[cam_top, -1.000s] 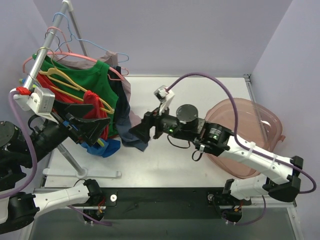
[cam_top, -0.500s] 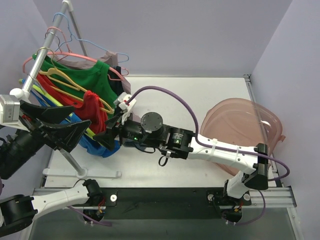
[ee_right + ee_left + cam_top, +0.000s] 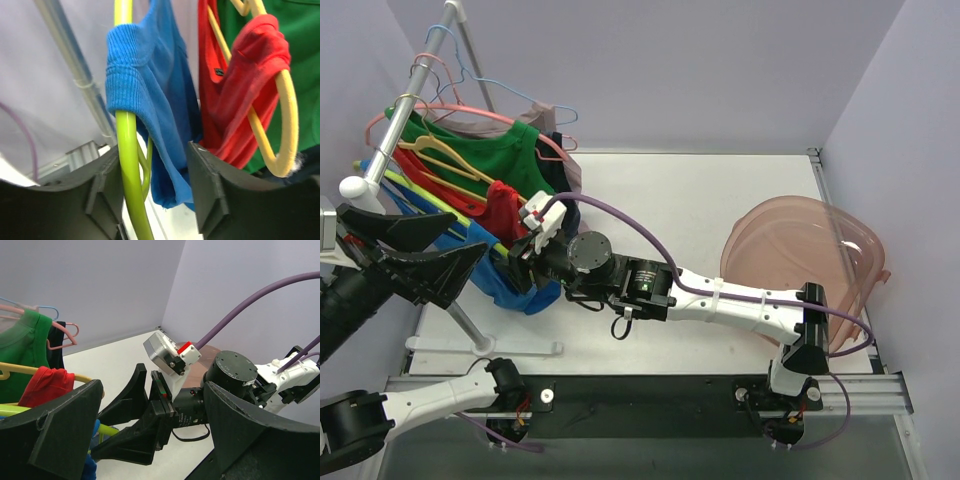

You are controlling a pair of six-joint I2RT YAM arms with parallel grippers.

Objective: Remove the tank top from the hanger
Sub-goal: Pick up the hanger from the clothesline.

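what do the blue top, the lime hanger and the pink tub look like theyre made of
Blue tank top: soft knit cloth, matte; a ribbed hem shows where it folds over the hanger.
Lime hanger: probably moulded plastic, smooth and glossy, with a light streak along it.
Pink tub: likely translucent plastic; its far rim shows through the wall.

right tool (image 3: 152, 167) narrowing, reached blue tank top (image 3: 160, 95)

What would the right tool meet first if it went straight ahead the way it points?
Likely the blue tank top draped on the lime-green hanger, straight ahead between the fingers of the right tool; depth is unclear.
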